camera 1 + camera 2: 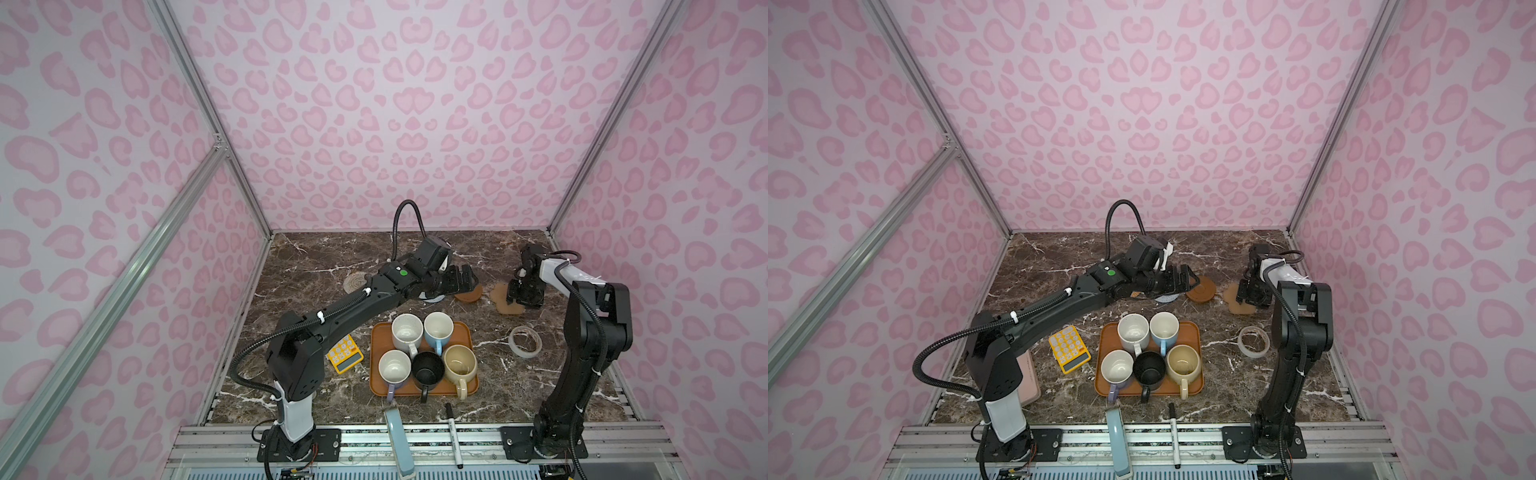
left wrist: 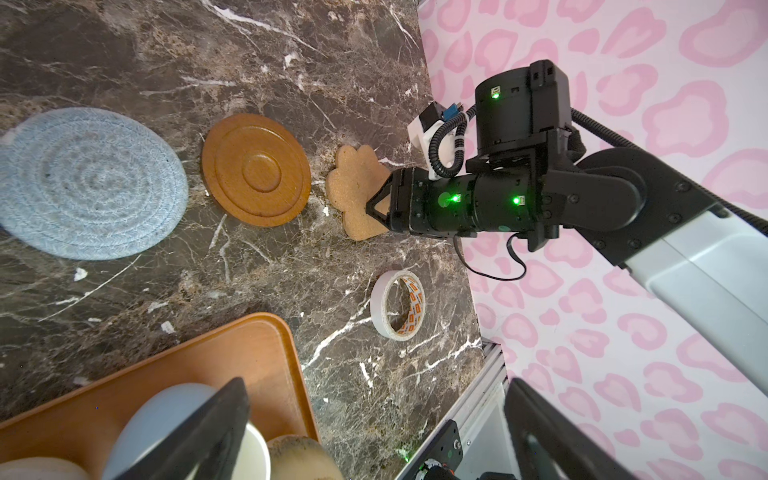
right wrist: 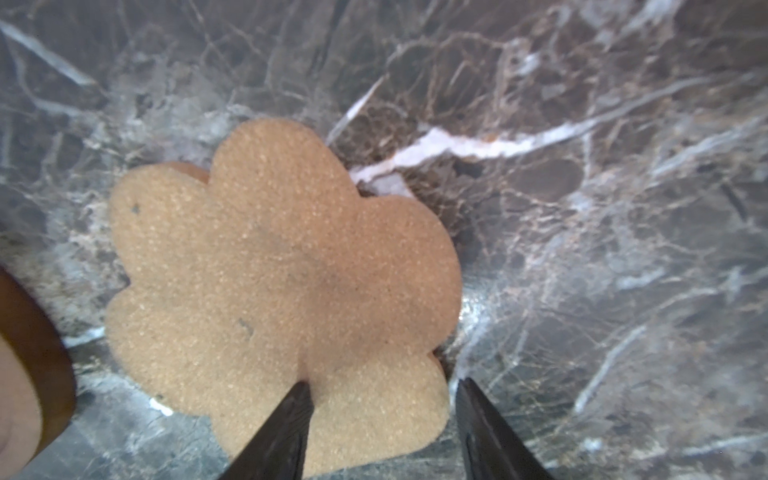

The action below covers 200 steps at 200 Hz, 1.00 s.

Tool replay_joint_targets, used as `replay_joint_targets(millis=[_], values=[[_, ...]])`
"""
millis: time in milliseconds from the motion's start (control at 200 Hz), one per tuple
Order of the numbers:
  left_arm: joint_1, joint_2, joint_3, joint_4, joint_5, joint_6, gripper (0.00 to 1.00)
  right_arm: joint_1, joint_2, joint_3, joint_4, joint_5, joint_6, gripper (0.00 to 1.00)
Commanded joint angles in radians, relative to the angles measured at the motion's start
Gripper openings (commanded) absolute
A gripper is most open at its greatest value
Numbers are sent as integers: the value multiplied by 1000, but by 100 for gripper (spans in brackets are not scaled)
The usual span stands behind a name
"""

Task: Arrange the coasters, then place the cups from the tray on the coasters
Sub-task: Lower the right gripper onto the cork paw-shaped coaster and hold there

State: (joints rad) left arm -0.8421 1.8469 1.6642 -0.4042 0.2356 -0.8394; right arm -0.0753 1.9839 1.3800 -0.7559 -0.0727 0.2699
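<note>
- The paw-shaped coaster [image 3: 282, 282] lay flat on the marble tabletop [image 3: 582, 208], just beside the brown rimmed disc [image 2: 256, 169].
- My right gripper [image 3: 382, 382] stood about half open astride one lobe; I couldn't tell whether it gripped.
- The grey-blue woven coaster [image 2: 89, 183] and a pale woven round coaster [image 1: 355, 281] lay further along.
- All five mugs [image 1: 428, 365] waited on the tray [image 1: 375, 365], none placed.
- My left gripper [image 2: 378, 382] hung wide open, empty.
- My left arm [image 1: 353, 303] may have hidden the fifth coaster.

Bare tabletop [image 1: 492, 353] between tray [image 1: 380, 334] and tape ring [image 1: 523, 352].

cups [image 1: 407, 332] on tray [image 1: 377, 374], coasters [image 1: 469, 294] behind tray
</note>
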Motion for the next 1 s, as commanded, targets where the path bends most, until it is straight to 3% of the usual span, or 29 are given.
replay_joint_targets(millis=[0,790,900,995], values=[[3,-14,-1,10,-7,4,98,4,18,-2,109,-39,27,58],[7,-26,-29,24,-7,-1,98,-10,32,50,99,-63,55,56],[7,-36,-41,26,-13,-1,98,-6,-20,4,114,-34,50,57],[8,-43,-50,25,-18,0,98,10,-68,-17,104,38,13,63]])
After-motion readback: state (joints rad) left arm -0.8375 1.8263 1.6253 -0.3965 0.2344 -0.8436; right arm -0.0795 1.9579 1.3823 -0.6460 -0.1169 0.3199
